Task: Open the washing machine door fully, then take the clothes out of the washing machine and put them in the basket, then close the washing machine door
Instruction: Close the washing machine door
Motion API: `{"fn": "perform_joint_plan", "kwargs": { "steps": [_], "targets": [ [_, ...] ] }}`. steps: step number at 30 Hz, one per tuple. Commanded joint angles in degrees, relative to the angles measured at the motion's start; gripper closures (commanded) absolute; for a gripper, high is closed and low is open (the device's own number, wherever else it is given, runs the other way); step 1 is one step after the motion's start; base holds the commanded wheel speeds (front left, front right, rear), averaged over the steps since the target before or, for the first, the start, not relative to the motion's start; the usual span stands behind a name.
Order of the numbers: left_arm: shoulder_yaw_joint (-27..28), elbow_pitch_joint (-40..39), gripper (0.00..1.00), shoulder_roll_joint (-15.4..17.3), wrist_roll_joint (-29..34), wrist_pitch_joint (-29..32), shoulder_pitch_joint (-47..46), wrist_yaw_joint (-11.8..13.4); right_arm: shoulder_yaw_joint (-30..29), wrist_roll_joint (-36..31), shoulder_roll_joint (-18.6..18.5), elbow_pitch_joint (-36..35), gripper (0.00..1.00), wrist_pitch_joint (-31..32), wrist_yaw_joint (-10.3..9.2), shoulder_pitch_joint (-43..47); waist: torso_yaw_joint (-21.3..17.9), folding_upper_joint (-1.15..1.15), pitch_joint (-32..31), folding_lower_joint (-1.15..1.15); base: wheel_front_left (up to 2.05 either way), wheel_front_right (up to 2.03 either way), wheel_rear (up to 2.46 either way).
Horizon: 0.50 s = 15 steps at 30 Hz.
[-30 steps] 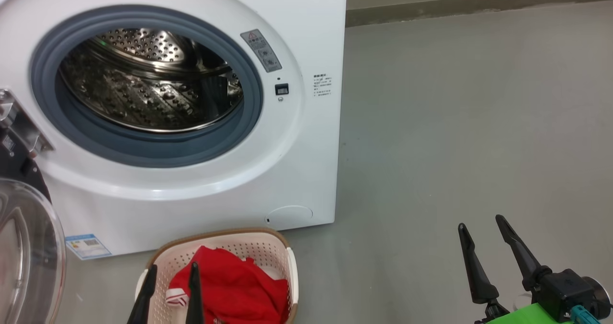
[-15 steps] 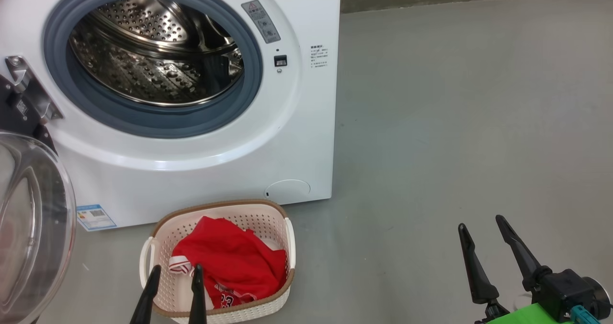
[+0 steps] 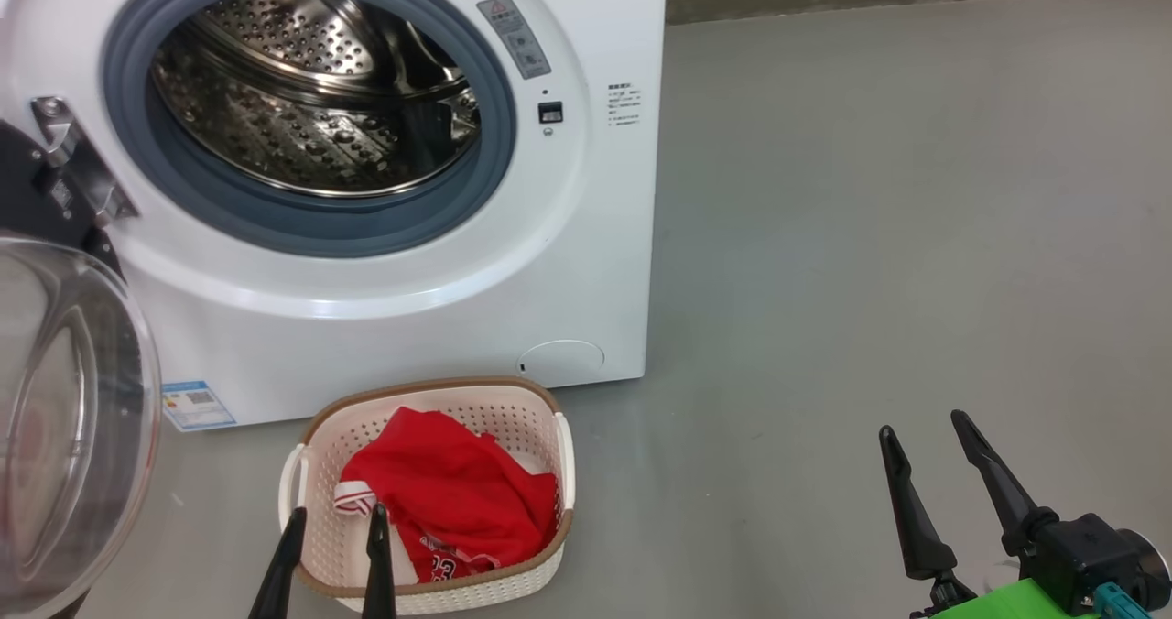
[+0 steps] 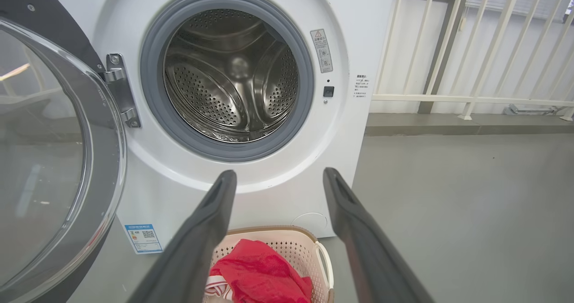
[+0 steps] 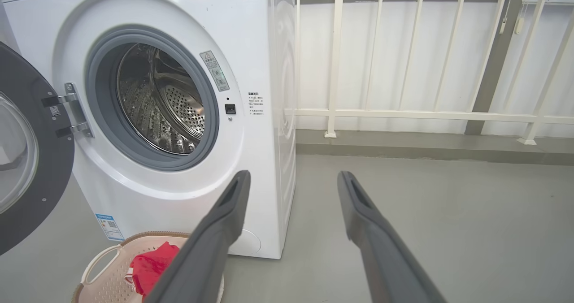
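**A:** Where are the clothes?

**B:** The bright red, white-trimmed jersey clothes (image 3: 458,500) lie heaped in the small cream-white perforated plastic basket (image 3: 476,418) with the brown woven-look rim. They are bunched toward its right wall, and part of a white number shows at the near edge of the heap.

**A:** And the basket itself?

**B:** It sits on the grey floor (image 3: 870,234), just in front of the big white front-loading washing machine (image 3: 604,262), near its lower right corner and below the round cap (image 3: 563,360).

**A:** How does the door stand?

**B:** The large round black-rimmed door (image 4: 49,150) with the clear glass bowl stands wide open to the left on its metal hinge (image 3: 78,170). The perforated steel drum (image 3: 311,97) is in plain view inside the grey rubber ring (image 3: 497,157).

**A:** What about the grippers?

**B:** The left gripper (image 3: 336,512) has its two long dark fingers spread and grips nothing. In the head view its tips overlap the basket's near left part, and they point toward the machine. The right gripper (image 3: 921,423) is also spread and grips nothing, over open floor well to the right of both basket and machine.
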Motion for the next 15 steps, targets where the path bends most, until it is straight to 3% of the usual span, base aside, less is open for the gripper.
{"fn": "perform_joint_plan", "kwargs": {
  "steps": [1, 15],
  "targets": [
    [1.6, -1.8, 0.0, 0.7, 0.7, -0.1, -1.9, 0.8, 1.3, 0.2, -0.7, -1.4, 0.0, -0.4, 0.36, -1.0, 1.0, 0.0, -0.1, 0.0, 0.0, 0.0, 0.0],
    [2.2, -3.3, 0.0, 1.2, 0.7, -0.2, -1.3, 2.1, 2.3, -0.2, -0.7, -1.2, 0.0, -0.4, 0.36, -0.6, 11.4, 0.0, -1.2, 0.0, 0.0, 0.0, 0.0]
  ]
}}
